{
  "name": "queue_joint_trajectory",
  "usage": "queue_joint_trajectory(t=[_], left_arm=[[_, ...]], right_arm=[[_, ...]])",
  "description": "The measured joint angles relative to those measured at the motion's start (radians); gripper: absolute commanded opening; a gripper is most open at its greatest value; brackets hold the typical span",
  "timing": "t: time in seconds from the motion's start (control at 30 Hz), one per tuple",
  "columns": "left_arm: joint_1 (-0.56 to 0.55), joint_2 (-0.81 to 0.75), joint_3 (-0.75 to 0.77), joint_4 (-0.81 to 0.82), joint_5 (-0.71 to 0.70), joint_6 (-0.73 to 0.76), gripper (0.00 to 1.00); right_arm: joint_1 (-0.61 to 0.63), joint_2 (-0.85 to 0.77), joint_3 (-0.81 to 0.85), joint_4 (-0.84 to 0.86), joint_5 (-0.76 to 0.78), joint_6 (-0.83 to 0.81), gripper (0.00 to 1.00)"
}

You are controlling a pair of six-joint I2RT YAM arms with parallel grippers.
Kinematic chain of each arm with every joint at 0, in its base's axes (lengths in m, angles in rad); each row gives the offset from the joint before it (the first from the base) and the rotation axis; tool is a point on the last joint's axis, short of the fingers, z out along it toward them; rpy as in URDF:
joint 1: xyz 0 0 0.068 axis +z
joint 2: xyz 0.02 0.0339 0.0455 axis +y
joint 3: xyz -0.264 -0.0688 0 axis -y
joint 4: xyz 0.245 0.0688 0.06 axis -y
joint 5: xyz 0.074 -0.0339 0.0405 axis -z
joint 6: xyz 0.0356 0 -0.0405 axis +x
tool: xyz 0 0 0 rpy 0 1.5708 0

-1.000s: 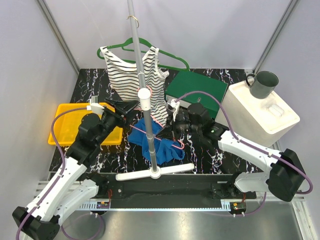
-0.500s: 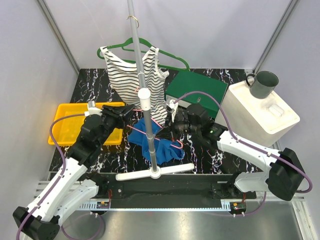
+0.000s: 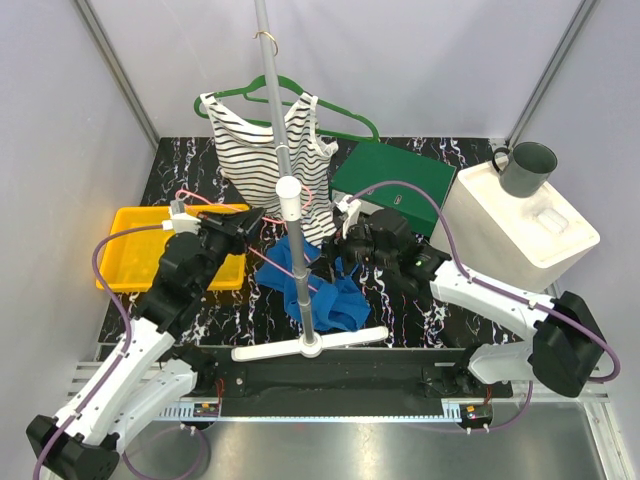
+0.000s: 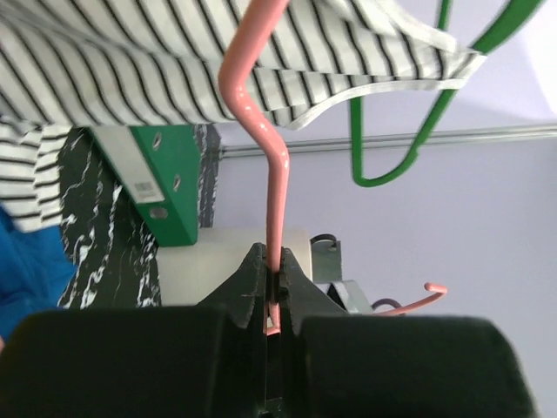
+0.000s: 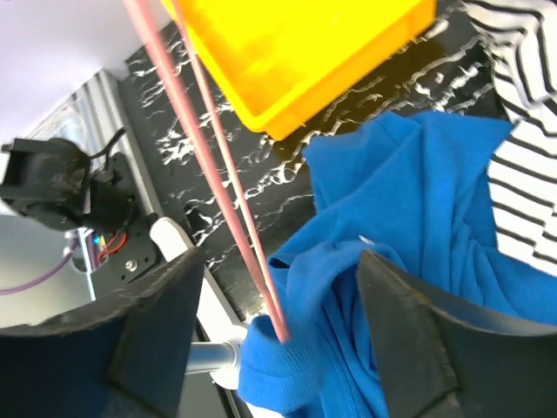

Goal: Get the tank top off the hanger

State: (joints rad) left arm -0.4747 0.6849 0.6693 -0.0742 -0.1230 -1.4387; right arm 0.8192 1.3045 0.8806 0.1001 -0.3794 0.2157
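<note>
**Pink hanger being clamped on the left, blue cloth being straddled on the right**

The pink hanger (image 4: 277, 200) is being gripped by the left gripper (image 4: 272, 270). Its jaws are pressed tight on the thin wire, which is seen running up and away from the fingertips. Beyond those fingertips a striped tank top (image 4: 130, 61) is being carried on a green hanger (image 4: 435, 104), and a green binder (image 4: 170, 187) is seen below it.

The right gripper (image 5: 283, 270) is being held wide apart, clenched on nothing. The blue tank top (image 5: 392, 192) is bunched between and ahead of its fingers (image 5: 157, 331), and the two pink hanger wires (image 5: 209, 174) are running into the cloth just at the gap. Whether the fingers are touching the cloth cannot be told. A yellow tray (image 5: 305, 52) is lying farther ahead of this gripper, and the striped top's hem (image 5: 522, 174) is hanging off to one side.

From above, the left gripper (image 3: 245, 218) and right gripper (image 3: 335, 240) are being held either side of the stand pole (image 3: 283, 170), which is standing directly between them. The blue tank top (image 3: 310, 285) is draped around the pole's lower part, below both grippers, on the pink hanger (image 3: 270, 260). The striped top (image 3: 250, 150) is hanging just beyond the two grippers. A white box (image 3: 520, 225) with a mug (image 3: 527, 167) on it is being kept well outside the right gripper.
</note>
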Motion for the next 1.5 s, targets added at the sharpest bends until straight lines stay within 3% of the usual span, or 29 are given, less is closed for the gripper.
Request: queue_joint_trajectory(t=[0.17,0.37,0.6,0.73,0.77,0.87,0.93,1.0,1.07,1.1,1.23,1.5], left_arm=[[0.0,-0.037,-0.016,0.085,-0.014,0.075,0.0],[0.0,-0.056,-0.008,0.119,-0.028,0.09,0.0],[0.0,-0.047,-0.008,0.111,-0.008,-0.07,0.0],[0.0,-0.048,-0.016,0.114,0.018,-0.156,0.0],[0.0,-0.049,-0.017,0.114,0.025,-0.169,0.0],[0.0,-0.053,-0.019,0.114,0.042,-0.202,0.01],[0.003,-0.061,-0.024,0.121,0.039,-0.212,0.13],[0.009,-0.064,-0.027,0.123,0.037,-0.217,0.43],[0.008,-0.076,-0.037,0.131,0.052,-0.216,0.6],[0.007,-0.086,-0.044,0.132,0.06,-0.212,0.74],[0.005,-0.145,-0.095,0.135,0.084,-0.159,0.89],[0.005,-0.306,-0.107,0.0,0.128,0.159,0.96]], right_arm=[[0.0,-0.043,-0.048,-0.026,0.051,0.017,0.88],[0.0,-0.148,-0.085,-0.076,0.074,0.004,0.88],[0.0,-0.2,-0.145,-0.046,0.023,-0.026,0.75],[0.001,-0.214,-0.212,0.012,-0.021,-0.026,0.5],[0.001,-0.217,-0.225,0.025,-0.03,-0.02,0.34],[0.001,-0.218,-0.247,0.084,-0.051,0.013,0.0],[0.002,-0.219,-0.257,0.127,-0.08,0.027,0.0],[0.015,-0.227,-0.27,0.166,-0.111,0.046,0.0],[0.019,-0.244,-0.284,0.177,-0.092,0.076,0.0],[0.015,-0.259,-0.293,0.175,-0.061,0.092,0.0],[0.009,-0.347,-0.315,0.112,0.025,0.108,0.0],[0.006,-0.568,-0.332,-0.07,0.115,0.102,0.0]])
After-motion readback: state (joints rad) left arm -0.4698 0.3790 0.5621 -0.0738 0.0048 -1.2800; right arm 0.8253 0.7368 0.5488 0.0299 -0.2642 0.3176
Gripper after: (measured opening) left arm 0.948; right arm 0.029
